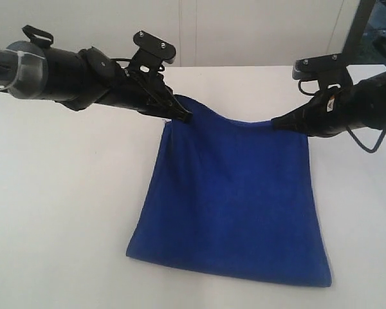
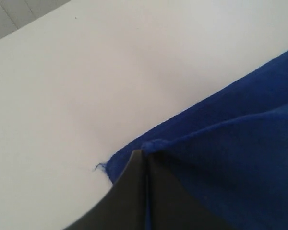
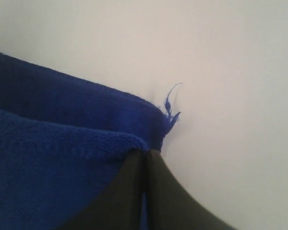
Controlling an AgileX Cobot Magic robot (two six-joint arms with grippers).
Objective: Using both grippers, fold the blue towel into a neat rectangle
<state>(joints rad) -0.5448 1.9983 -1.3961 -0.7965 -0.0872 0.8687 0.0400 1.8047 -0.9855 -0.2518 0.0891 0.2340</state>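
Nearest the camera, the blue towel (image 1: pixel 228 206) lays its lower edge on the white counter (image 1: pixel 64 212) toward 6 o'clock. At 10 o'clock the left fingers (image 1: pixel 180 114) are pinched tight on one upper corner. At 2 o'clock the right fingers (image 1: pixel 282 122) clamp the other, with the top edge sagging between them.

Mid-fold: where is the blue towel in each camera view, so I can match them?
Exterior view: blue towel in the centre, two corners lifted by the left pincer and right pincer, near edge on the white table.
Left wrist view: towel spreads from the left pincer clamping its corner.
Right wrist view: towel spreads from the right pincer clamping its corner.
Shared landmark: the white table behind the towel.
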